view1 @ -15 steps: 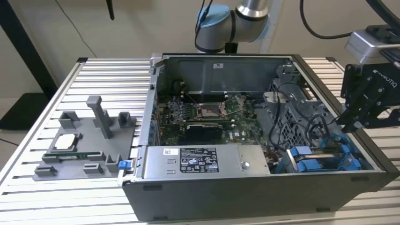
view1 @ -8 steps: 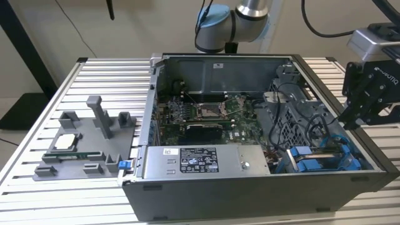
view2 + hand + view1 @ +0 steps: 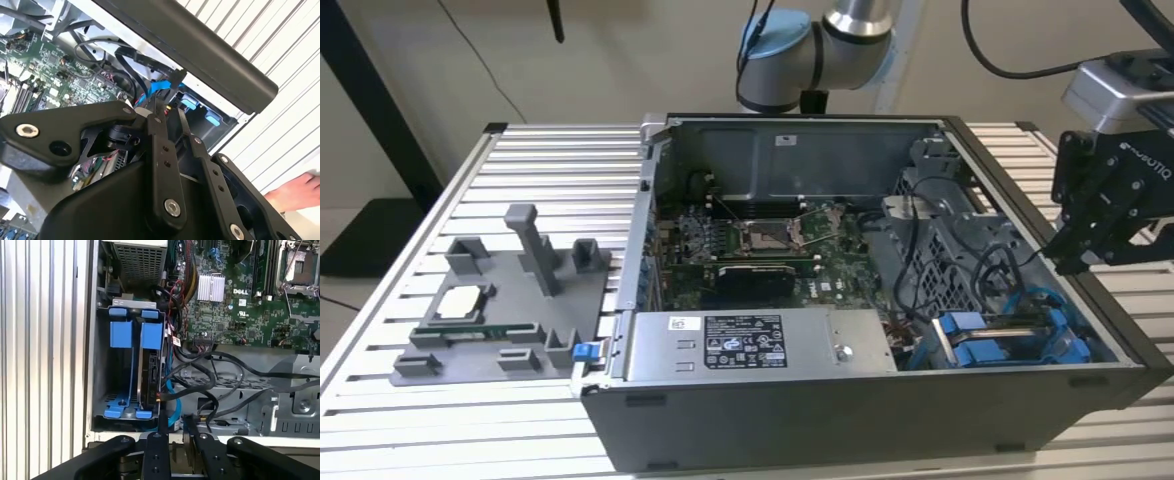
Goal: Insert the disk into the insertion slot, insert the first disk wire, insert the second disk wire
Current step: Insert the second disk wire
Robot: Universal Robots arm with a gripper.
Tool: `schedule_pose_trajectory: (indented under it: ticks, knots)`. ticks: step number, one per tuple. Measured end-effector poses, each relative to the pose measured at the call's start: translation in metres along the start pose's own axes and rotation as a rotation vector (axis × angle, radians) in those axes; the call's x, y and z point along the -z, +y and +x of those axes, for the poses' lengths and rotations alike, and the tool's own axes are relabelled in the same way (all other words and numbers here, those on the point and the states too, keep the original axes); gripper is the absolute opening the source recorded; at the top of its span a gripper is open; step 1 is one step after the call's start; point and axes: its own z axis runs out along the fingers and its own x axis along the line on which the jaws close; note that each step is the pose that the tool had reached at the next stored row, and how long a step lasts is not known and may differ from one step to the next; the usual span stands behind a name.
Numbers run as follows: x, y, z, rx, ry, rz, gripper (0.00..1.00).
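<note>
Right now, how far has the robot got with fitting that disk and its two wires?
Looks done: the disk stands edge-on inside the insertion slot. In hand: the gripper hangs by the slot's end, near a blue wire and a black wire that run up to the disk. Left: whether either wire is plugged in I cannot tell, so both may remain.

a: any print showing?
b: white lettering is sitting on the motherboard (image 3: 240, 305) in the first wrist view, and a black-and-white sticker (image 3: 740, 342) is covering the power supply (image 3: 854, 350) in the exterior view.
a: more?
b: pale lettering is running along the gripper (image 3: 1065, 265) body, and a small white label (image 3: 786, 140) is sticking to the case wall (image 3: 720, 150).
</note>
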Motion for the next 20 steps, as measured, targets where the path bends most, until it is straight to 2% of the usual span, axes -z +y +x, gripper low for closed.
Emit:
schedule_pose_trajectory:
  ticks: [6, 10, 12, 17, 20]
  knots:
    - [-0.001, -0.0009, 0.0001, 0.005, -0.0119, 0.0335, 1.0]
    - [-0.0016, -0.0032, 0.0003, 0.007, -0.0183, 0.0473, 1.0]
    - [-0.0018, -0.0058, 0.0004, 0.008, -0.02, 0.0501, 1.0]
    - [-0.0024, -0.0142, 0.0007, 0.01, -0.0233, 0.0506, 1.0]
    - [-0.0029, -0.0164, 0.0008, 0.01, -0.0238, 0.0505, 1.0]
